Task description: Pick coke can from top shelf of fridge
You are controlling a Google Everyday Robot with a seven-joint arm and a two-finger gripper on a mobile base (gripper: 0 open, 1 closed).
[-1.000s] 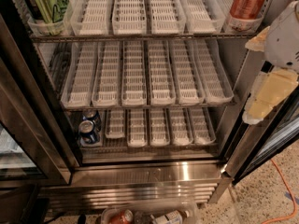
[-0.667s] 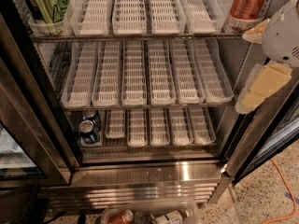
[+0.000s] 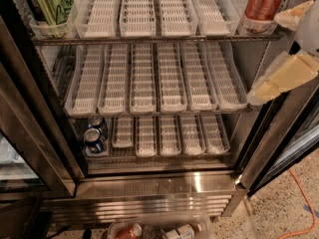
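The coke can [image 3: 261, 4], red with white lettering, stands at the right end of the top shelf [image 3: 154, 38], which is a wire rack with white slotted lane trays, inside the open fridge [image 3: 159, 183]. The can's top is cut off by the frame edge. My gripper [image 3: 265, 59] is at the right edge, just below and right of the can. Its cream fingers [image 3: 284, 76] are spread apart with nothing between them, and the upper finger is close beside the can's lower right.
A taller green can [image 3: 47, 4] stands at the top shelf's left end. Two dark blue cans [image 3: 94, 136] sit at the left of the lowest rack. The dark door frame [image 3: 274, 143] is close under my gripper. A bin of bottles [image 3: 159, 230] and an orange cable [image 3: 304, 198] lie on the floor.
My gripper has moved up and tilted, closer to the coke can. The cans and shelves have not moved.
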